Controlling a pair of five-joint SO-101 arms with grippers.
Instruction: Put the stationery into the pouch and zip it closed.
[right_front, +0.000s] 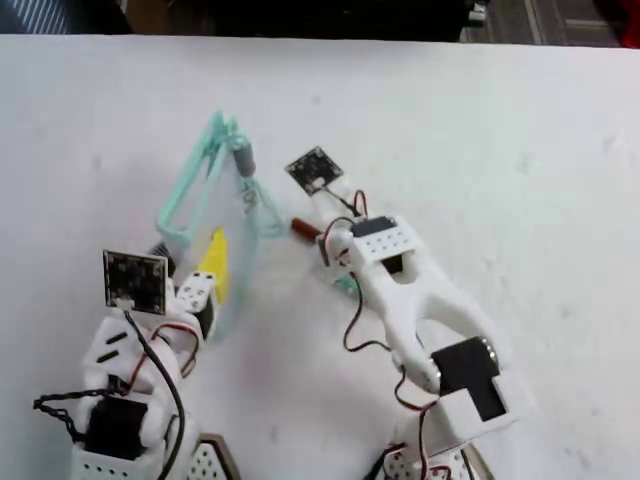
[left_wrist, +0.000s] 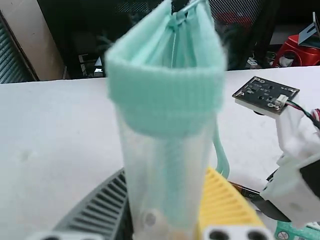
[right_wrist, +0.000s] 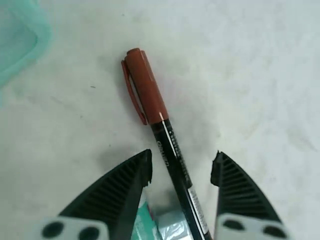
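Right tool (right_wrist: 181, 157), jaws apart astride pen (right_wrist: 160, 135), to be closed mid-barrel; pouch (left_wrist: 165, 95) clamped in left tool (left_wrist: 167, 175).

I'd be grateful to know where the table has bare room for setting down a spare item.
Bare table lies right of the right arm and along the far edge beyond the pouch. Crowded: the middle, where the right gripper straddles the pen beside the pouch, held by the left gripper.
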